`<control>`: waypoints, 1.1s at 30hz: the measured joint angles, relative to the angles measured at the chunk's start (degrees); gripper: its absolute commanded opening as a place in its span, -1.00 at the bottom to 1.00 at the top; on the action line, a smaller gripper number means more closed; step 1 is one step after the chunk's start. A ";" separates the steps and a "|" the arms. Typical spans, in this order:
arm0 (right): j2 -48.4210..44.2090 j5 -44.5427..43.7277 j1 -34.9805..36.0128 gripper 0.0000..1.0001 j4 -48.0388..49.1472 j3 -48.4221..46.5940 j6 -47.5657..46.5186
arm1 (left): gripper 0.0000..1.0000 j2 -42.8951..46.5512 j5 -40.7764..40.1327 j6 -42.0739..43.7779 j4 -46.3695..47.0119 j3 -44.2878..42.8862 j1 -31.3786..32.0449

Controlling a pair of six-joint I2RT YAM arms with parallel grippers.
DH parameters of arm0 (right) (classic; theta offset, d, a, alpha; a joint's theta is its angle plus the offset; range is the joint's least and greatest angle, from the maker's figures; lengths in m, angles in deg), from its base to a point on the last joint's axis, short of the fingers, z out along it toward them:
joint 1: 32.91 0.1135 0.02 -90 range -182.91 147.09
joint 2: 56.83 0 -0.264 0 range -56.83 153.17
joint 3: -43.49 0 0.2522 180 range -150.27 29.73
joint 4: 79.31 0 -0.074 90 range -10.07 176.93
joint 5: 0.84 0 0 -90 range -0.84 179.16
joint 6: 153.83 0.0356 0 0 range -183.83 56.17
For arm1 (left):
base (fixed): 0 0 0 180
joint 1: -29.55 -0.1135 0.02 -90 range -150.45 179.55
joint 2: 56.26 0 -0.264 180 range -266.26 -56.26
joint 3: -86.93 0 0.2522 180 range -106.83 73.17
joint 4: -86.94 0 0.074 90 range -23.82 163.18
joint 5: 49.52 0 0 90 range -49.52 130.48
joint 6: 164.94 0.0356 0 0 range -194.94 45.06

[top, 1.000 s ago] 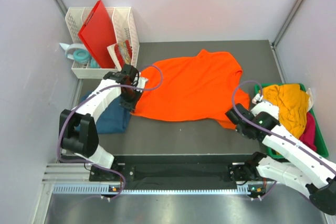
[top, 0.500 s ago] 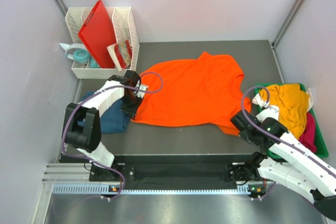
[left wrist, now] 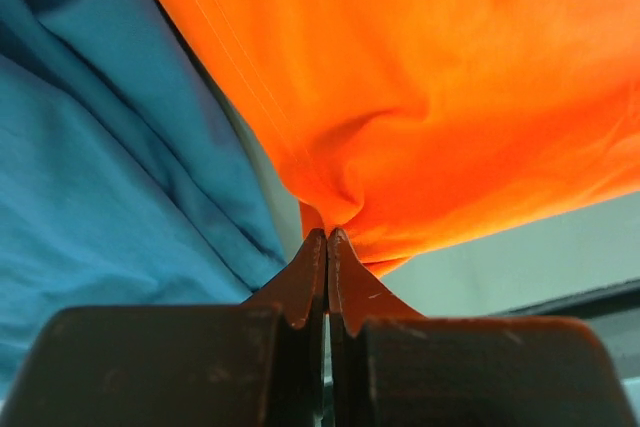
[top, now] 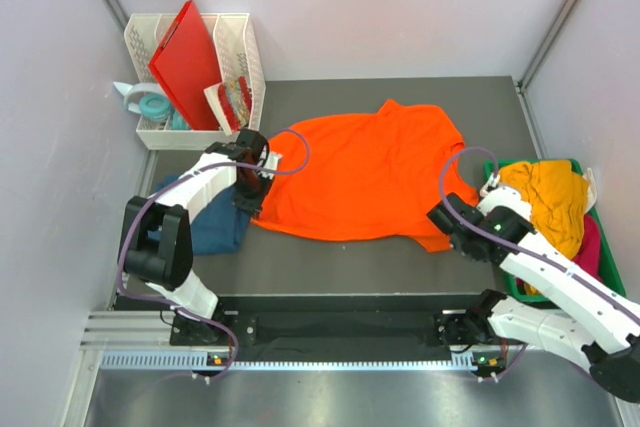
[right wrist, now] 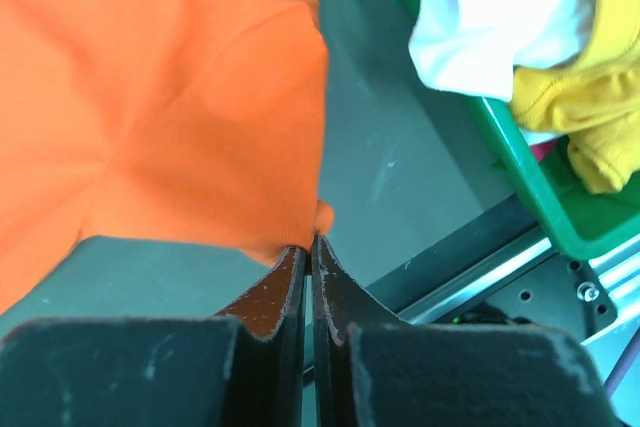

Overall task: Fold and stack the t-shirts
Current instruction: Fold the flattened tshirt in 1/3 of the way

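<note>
1. Dark grey counter (top: 330, 265) is seen between pale walls, with both arms bolted at its near edge.
2. An orange t-shirt (top: 370, 172) is spread over the middle of the counter, mostly flat, its near edge running between the two arms.
3. The left tool (left wrist: 327, 244) is pressed together on the shirt's left near corner. Orange cloth is bunched and pinched right at the fingertips.
4. The right tool (right wrist: 308, 247) is likewise pressed together, and the shirt's right near corner is pinched in it, with a small fold of orange showing just past the tips.
5. A teal-blue t-shirt (top: 210, 227) is lain rumpled at the left side of the counter. It is partly covered by the left arm and touched by the orange hem.
6. A green tray (top: 612, 282) is set at the right edge, beside the right arm. A mustard-yellow t-shirt (top: 550, 197) is heaped in it, over a pink t-shirt (top: 592, 247).
7. A white t-shirt (right wrist: 490, 27) is crumpled at the tray's far end, against the yellow one.
8. A white basket (top: 243, 42) is placed at the far left corner, and a red board (top: 190, 62) is leant upright in it, well apart from the shirts.
</note>
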 measured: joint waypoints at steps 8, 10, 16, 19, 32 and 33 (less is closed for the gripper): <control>7.23 -3.06 -0.04 -1.00 5.05 -1.64 -5.44 | -1.00 -1.44 -1.22 -0.87 4.13 -1.84 0.00; 9.05 -3.82 -0.24 -1.00 6.97 -2.64 -6.88 | -1.00 -2.01 -1.57 -1.33 5.29 -2.34 0.00; 14.29 -5.42 -3.80 -1.00 13.86 -4.48 -12.79 | -1.00 -5.35 -4.26 -2.16 8.07 -4.70 -0.07; 15.50 -5.55 -7.04 -1.00 17.27 -4.48 -16.09 | -1.00 -6.84 -5.09 -2.67 9.25 -5.09 -0.13; 19.06 -3.50 -22.25 -1.00 33.40 -4.33 -31.61 | -1.00 -10.51 -8.22 -3.65 13.09 -5.49 -0.74; 19.98 -3.21 -22.82 -1.00 34.49 -4.33 -32.41 | -1.00 -10.73 -8.50 -3.69 13.29 -5.55 -0.76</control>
